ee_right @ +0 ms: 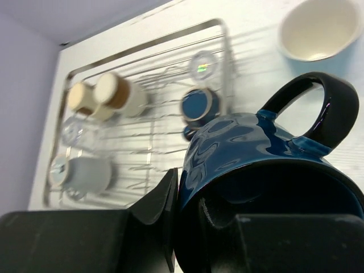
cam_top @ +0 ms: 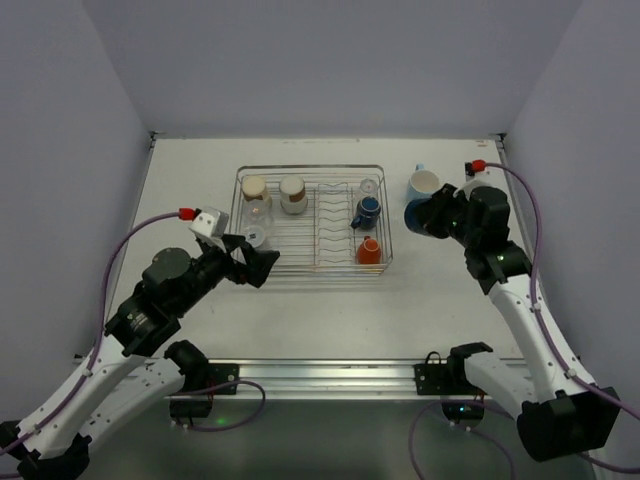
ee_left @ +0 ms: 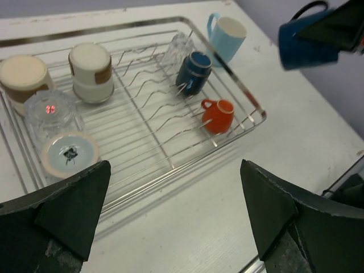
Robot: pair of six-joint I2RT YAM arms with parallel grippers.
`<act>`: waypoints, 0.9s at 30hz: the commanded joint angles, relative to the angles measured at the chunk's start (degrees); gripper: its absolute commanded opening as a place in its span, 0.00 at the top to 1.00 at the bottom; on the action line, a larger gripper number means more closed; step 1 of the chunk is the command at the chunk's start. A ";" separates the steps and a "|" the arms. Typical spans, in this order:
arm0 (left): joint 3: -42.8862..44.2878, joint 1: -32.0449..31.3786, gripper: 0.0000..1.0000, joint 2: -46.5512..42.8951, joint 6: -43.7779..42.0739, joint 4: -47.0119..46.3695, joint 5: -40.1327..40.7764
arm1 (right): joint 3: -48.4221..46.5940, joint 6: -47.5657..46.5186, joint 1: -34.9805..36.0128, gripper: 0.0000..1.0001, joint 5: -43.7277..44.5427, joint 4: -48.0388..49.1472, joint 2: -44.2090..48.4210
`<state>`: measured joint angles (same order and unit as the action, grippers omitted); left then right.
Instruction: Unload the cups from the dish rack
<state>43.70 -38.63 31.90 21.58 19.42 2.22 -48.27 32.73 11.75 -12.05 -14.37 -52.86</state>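
White table [cam_top: 300, 310] with wire dish rack [cam_top: 310, 168] between pale lilac walls [cam_top: 330, 60]

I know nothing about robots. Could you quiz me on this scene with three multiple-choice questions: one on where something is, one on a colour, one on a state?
1. Where is the light blue mug? A on the table beside the rack; B in the rack; C in a hand.
2. What colour is the mug in the right hand? A orange; B navy; C white.
3. The left hand is: A shut on a glass; B shut on a spoon; C open, empty.
Answers: A, it stands outside the wire rim; B, its glaze is dark blue; C, nothing sits in its wide gap.
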 commanded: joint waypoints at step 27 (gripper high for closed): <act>-5.91 0.57 0.00 -1.40 -6.64 1.85 -0.90 | -42.42 -11.02 -19.22 1.00 16.80 -12.44 -55.68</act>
<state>37.71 -38.52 29.65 16.71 22.11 1.76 -85.49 24.25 -6.90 4.99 -29.12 -107.70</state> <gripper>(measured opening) 0.999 0.163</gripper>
